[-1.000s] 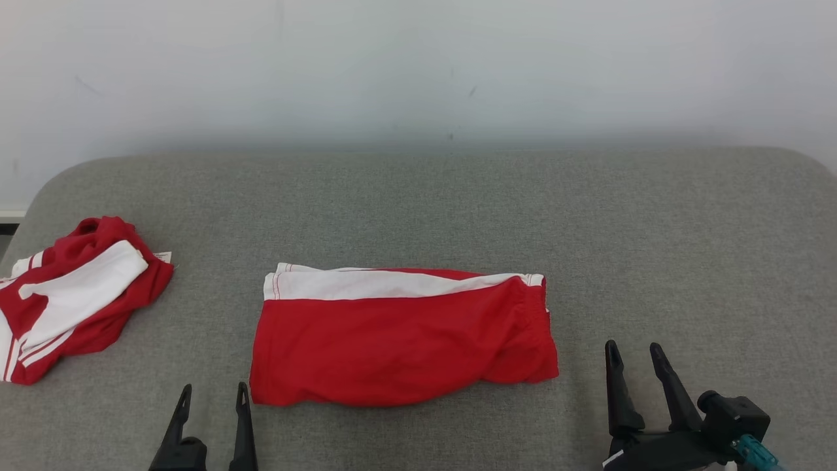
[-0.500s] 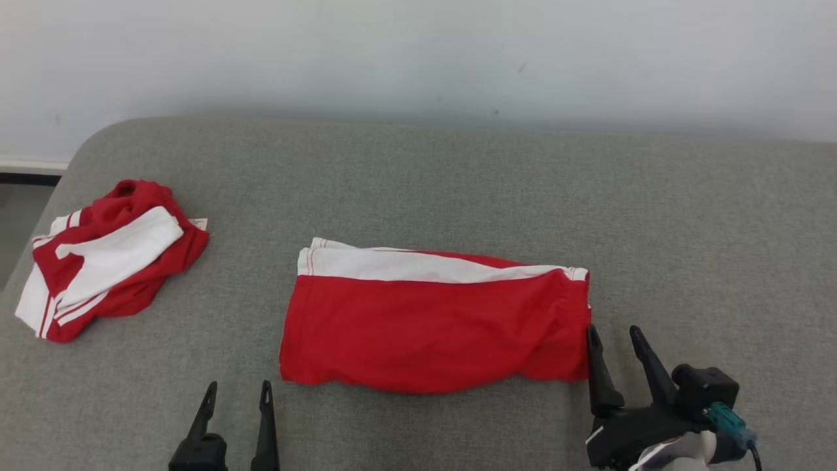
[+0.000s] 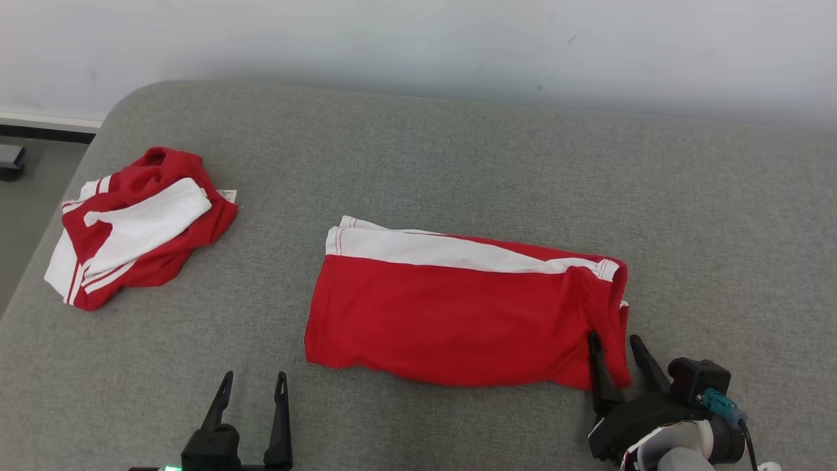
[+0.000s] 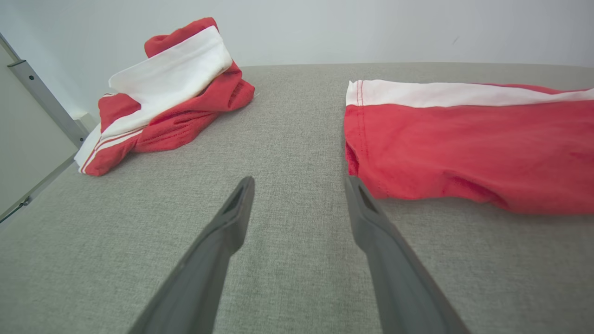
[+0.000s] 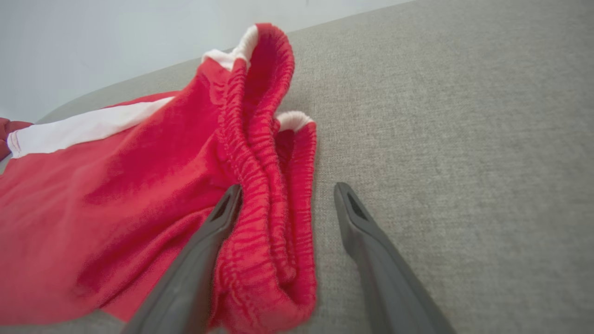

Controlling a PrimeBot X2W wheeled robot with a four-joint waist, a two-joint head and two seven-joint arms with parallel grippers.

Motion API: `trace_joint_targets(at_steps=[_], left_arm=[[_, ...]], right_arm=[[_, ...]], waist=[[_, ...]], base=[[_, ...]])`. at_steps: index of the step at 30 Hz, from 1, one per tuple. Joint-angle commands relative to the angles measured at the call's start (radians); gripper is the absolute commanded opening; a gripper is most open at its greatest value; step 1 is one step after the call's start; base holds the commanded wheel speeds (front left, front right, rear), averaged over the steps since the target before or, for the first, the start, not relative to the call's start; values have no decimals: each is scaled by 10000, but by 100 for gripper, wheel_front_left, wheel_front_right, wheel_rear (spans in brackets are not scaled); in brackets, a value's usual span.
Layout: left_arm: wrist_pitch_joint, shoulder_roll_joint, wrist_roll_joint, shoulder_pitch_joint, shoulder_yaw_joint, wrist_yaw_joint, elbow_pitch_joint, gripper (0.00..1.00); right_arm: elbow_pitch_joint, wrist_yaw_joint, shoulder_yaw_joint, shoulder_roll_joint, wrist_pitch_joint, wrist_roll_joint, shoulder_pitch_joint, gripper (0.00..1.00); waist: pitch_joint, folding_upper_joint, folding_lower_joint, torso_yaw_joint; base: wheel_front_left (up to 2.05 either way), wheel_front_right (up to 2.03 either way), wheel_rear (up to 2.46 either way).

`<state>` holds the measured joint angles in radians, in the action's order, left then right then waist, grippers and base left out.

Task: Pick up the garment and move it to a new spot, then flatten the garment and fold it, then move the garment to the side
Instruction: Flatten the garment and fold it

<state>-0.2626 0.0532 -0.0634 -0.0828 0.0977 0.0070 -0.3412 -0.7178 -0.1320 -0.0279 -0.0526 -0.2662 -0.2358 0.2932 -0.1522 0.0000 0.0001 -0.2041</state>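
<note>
Although already folded into a flat rectangle, not yet moved aside: red garment lying mid-way across the grey cushion, white band along the far edge, elastic waistband at the right end.

Changed over the last second:
- right gripper in from well clear of the cloth to straddling the waistband end. In the right wrist view, gathered waistband layers between the fingers, bunched against one, bare cushion by the other. Jaws wide apart, nothing pinched yet.
- waistband end now puckered and lifted, flat before.
- whole head view shifted too: camera turn, not cloth sliding.

Left gripper also spread wide and empty, just beside the near-left corner of the garment, not touching, same as before.

Reads as the start of the last step: clamp on the waistband, then carry to the side. Risk of catching only the top layers and pulling the fold open.

Hard to make out:
- near-right corner of the garment behind the right gripper in the head view.
- unclear whether the inner finger is over or between the layers.
- layer count inside the fold hidden.
- second red-and-white pile crumpled at far left, well apart, shape unreadable.
</note>
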Motion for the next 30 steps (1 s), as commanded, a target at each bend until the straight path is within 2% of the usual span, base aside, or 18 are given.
trace_joint_targets(at_steps=[1, 4, 5, 6, 7, 8, 22, 26, 30], left_arm=[[-33, -31, -89, -77, 25, -43, -22, 100], [-33, -33, -92, -89, 43, -37, -14, 100], [-33, -33, -95, -99, 53, -37, 1, 100], [-33, -33, -100, -114, 64, -54, 7, 100], [-33, -33, -121, -126, 70, -47, 13, 100], [-33, -34, -129, -137, 82, -52, 24, 100], [-33, -35, -71, -44, 151, -110, 0, 100], [-33, -32, -115, -11, 243, -146, -86, 100], [-33, -31, -187, -46, 372, -132, -156, 100]], right_arm=[[-240, 22, -5, 14, 47, -180, 12, 100], [-354, 22, 78, 17, 52, -335, -8, 100], [-400, 22, 140, 23, 60, -483, -10, 89], [-414, 20, 267, 30, 61, -550, -1, 64], [-407, 20, 381, 37, 61, -640, 1, 20], [-378, 20, 451, 42, 61, -769, -4, 0], [357, 22, 49, -745, 22, -2014, -311, 0], [379, 22, 349, -1397, 20, -2310, -217, 0], [578, 22, 889, -1666, 20, -2732, -3, 0]], waist=[[-50, 0, -1, -56], [-77, 0, -1, -79], [-91, 0, -1, -89], [-105, 0, -1, -99], [-119, 0, -1, -101], [-129, 0, -1, -99], [67, 0, -1, 341], [171, 0, -1, 650], [219, 0, -1, 811]], base=[[0, 0, 0], [0, 0, 0], [0, 0, 0], [0, 0, 0], [0, 0, 0], [0, 0, 0], [0, 0, 0], [0, 0, 0], [0, 0, 0]])
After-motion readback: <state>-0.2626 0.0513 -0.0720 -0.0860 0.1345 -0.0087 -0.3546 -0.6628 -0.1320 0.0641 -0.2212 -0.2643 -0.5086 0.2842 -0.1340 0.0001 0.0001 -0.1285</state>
